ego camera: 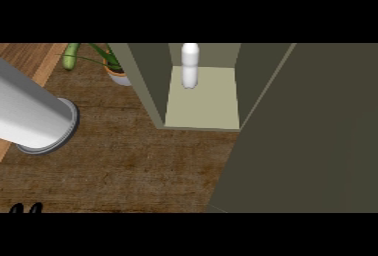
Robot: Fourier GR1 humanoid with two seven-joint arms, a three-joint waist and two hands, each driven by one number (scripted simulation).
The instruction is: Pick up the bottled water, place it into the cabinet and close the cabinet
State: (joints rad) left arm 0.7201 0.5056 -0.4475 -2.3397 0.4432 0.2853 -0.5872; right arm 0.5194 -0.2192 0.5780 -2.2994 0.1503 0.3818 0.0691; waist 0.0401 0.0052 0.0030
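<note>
The bottled water (190, 67) is a pale bottle with a white cap, standing inside the open cabinet near its back wall. It rests on the cabinet's light floor (203, 107), and no hand touches it. The cabinet door (310, 140) is a wide dark olive panel swung out toward me, filling the right of the view. At the lower left edge only the black fingertips of my left hand (24, 208) show, pointing up and resting. My right hand does not show anywhere.
A thick grey cylinder (33, 112) with a darker ring at its end reaches in from the left edge above the brown wooden counter (125, 165). A green potted plant (107, 62) stands just left of the cabinet's side wall (144, 85).
</note>
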